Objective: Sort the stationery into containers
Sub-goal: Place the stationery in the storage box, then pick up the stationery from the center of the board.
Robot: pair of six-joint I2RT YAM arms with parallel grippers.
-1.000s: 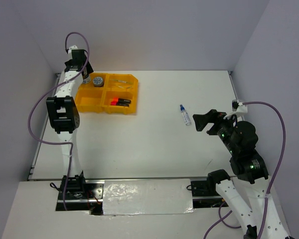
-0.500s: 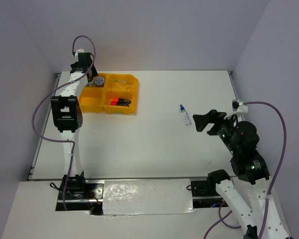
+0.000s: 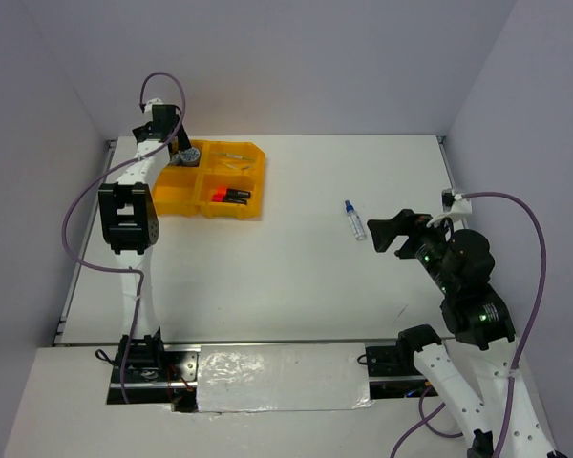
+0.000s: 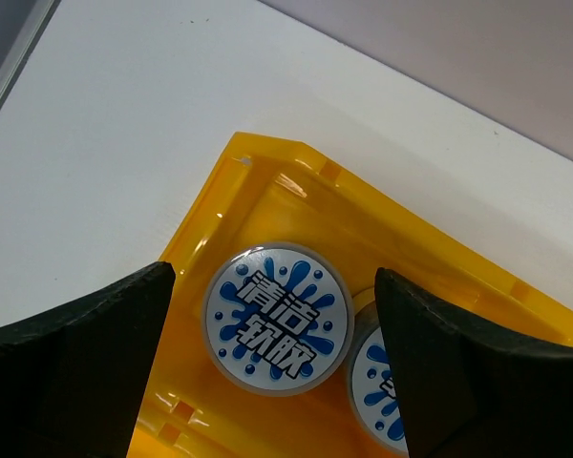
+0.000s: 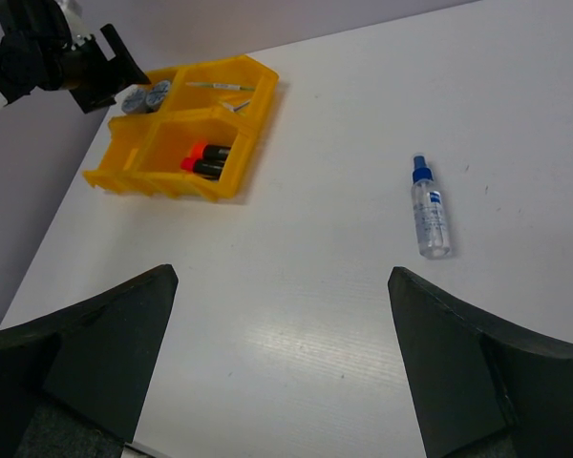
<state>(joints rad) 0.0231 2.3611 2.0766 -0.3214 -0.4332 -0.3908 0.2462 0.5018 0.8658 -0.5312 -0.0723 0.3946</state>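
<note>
Two rolls sit side by side in a corner of the tray, between the left fingers. The spray bottle lies on the table ahead of the right fingers.

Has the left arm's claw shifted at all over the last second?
Yes. The left gripper has slid right, from beside the yellow tray's far-left corner to above it, where it now partly hides the round rolls.

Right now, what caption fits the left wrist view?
Open left gripper over two splash-labelled rolls in a corner of the yellow tray.
</note>
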